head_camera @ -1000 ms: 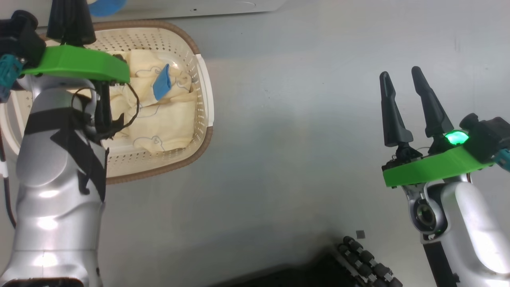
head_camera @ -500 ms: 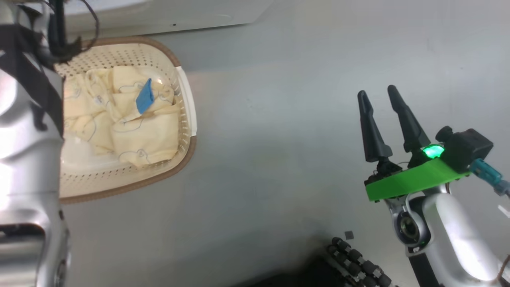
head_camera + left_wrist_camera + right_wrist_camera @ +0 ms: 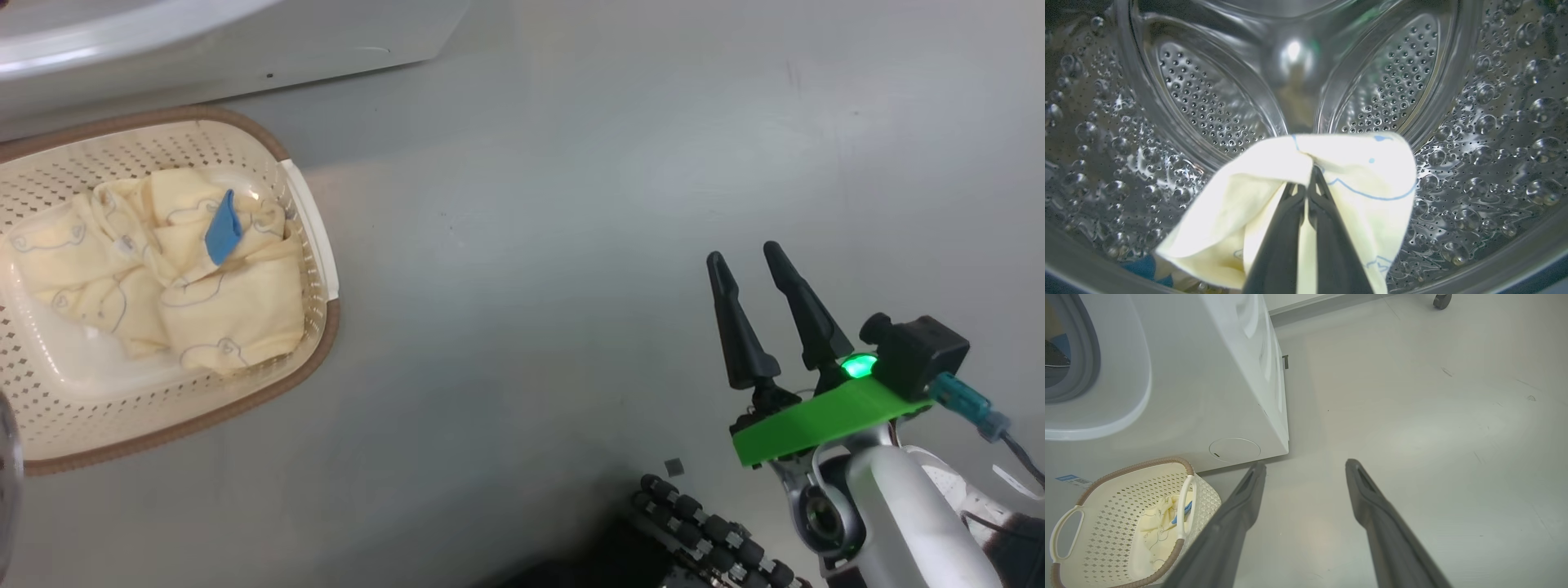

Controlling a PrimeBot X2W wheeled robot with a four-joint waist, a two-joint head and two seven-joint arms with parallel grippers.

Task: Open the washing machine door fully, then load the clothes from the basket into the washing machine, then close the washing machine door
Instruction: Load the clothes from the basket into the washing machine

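1. Several clothes [image 3: 163, 278] lie heaped in the basket [image 3: 314, 245] on the floor in our head view, near the foot of the washing machine [image 3: 245, 49]. Our right gripper [image 3: 744, 253] hovers well apart from them, fingers spread and empty.
2. Our left wrist view looks into the steel drum [image 3: 1208, 102]. There the left gripper [image 3: 1310, 179] is clenched on a yellow piece [image 3: 1367, 171] that drapes over both fingers. We judge that letting go here could leave fabric caught on the fingers and dragged out as we withdraw. It could also drop near the front lip, where the door would pinch it.
3. Our right wrist view shows the right gripper's spread fingers over bare floor, the basket beside the machine's front, and the grey gasket [image 3: 1090, 355]. With more clothes to fetch, every trip carries that same snag risk.
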